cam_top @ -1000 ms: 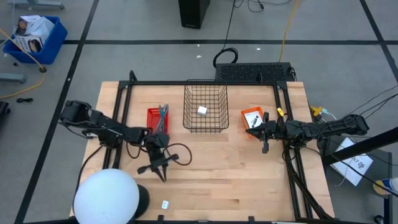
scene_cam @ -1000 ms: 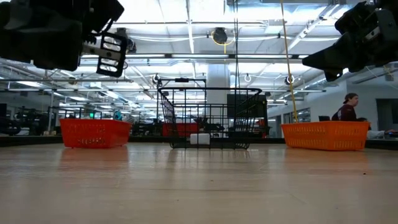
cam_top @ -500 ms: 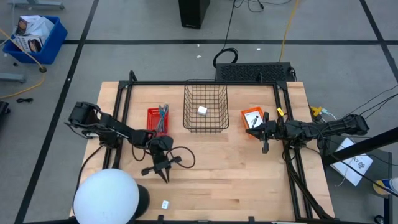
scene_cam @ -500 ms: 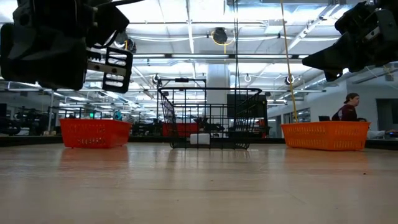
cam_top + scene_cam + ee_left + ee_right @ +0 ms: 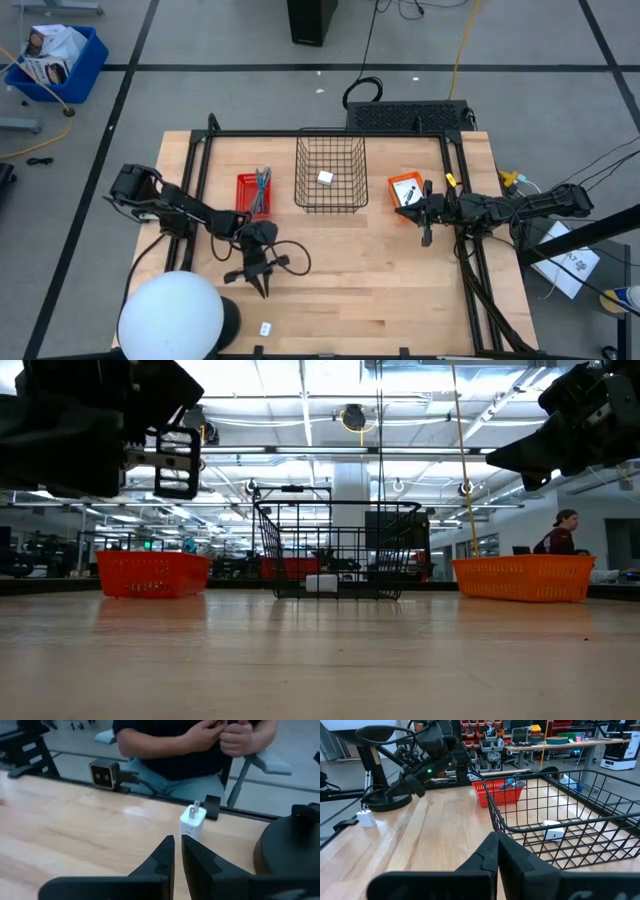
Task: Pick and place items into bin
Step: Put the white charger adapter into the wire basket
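My left gripper hangs over bare wood, lower-left of centre in the high view, arm bent back toward the table's left edge. Its fingers are nearly together w/ a slim gap, holding nothing, aimed at a small white block w/ two metal prongs (a plug-like box), which stands near the table's bottom edge beside a round dark base.

My right gripper is pressed together, empty, at centre-right by the orange tray.

The black wire bin, upper centre, holds a second white block. The red mesh tray left of it carries slim teal/grey items.
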Motion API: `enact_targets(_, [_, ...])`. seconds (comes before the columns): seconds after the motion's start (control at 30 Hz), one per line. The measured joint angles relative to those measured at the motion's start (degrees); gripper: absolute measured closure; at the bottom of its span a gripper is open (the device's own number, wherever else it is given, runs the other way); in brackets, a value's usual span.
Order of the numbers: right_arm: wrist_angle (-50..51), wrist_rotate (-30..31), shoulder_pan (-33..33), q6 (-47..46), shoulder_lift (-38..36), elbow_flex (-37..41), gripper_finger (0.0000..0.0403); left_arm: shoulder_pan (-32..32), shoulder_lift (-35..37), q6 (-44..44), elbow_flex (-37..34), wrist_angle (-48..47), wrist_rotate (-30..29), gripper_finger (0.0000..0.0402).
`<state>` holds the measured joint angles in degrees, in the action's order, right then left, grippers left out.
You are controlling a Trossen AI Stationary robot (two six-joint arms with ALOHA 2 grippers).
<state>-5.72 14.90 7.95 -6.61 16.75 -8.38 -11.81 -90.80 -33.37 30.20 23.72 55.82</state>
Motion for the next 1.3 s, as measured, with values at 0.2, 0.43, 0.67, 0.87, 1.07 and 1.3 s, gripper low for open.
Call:
enact_targets(0.2, [0.0,0.0,0.0,0.0,0.0,0.0,0.0403,0.9,0.0,7.4,0.0,1.0,-9.1,0.036])
enact_targets(0.43, [0.0,0.0,0.0,0.0,0.0,0.0,0.0403,0.6,0.0,10.6,0.0,6.5,-16.3,0.036])
enact_targets(0.67, [0.0,0.0,0.0,0.0,0.0,0.0,0.0403,0.6,0.0,9.9,0.0,8.2,-19.4,0.036])
enact_targets(0.87, [0.0,0.0,0.0,0.0,0.0,0.0,0.0403,0.6,0.0,12.6,0.0,11.3,-24.4,0.036])
enact_targets(1.07, [0.0,0.0,0.0,0.0,0.0,0.0,0.0403,-0.8,-0.1,12.0,0.0,12.1,-23.2,0.036])
enact_targets(1.3, [0.0,0.0,0.0,0.0,0.0,0.0,0.0403,-3.0,-0.1,4.1,0.0,2.3,-12.7,0.036])
